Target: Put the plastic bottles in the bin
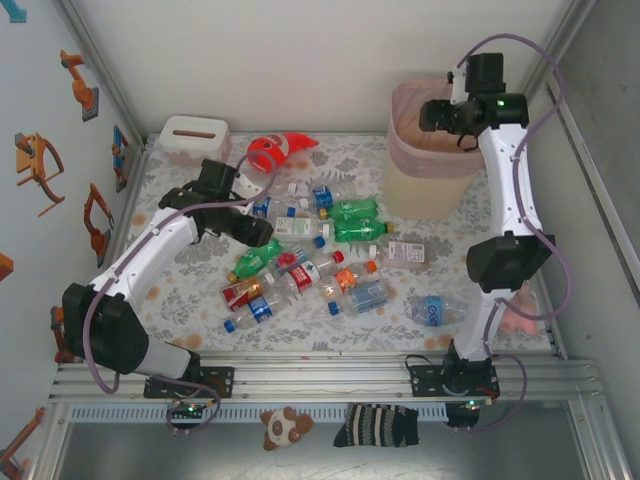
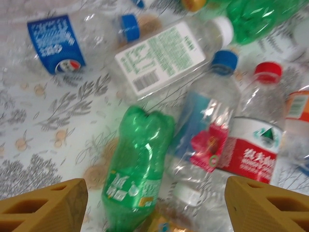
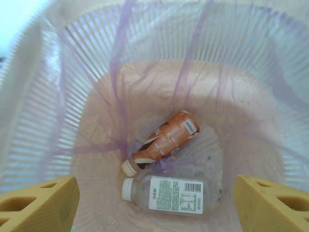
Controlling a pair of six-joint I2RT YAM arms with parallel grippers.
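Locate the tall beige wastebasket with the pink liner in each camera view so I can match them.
Top external: the tall beige rounded-square plastic bin stands far right, at the back of the flowered table.
Right wrist: seen from above, its ribbed wall surrounds a brown-labelled bottle and a clear white-labelled bottle lying on its floor.
Shared landmark: the pink translucent liner inside it.

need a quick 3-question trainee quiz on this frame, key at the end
1. True or false: the right end effector is gripping a bottle.
2. How many bottles lie inside the bin?
3. The left end effector hovers open above: A) the loose bottles; B) the bin; C) the white box.
Key: 1 false, it is open and empty; 2 two: brown bottle, clear bottle; 3 A.
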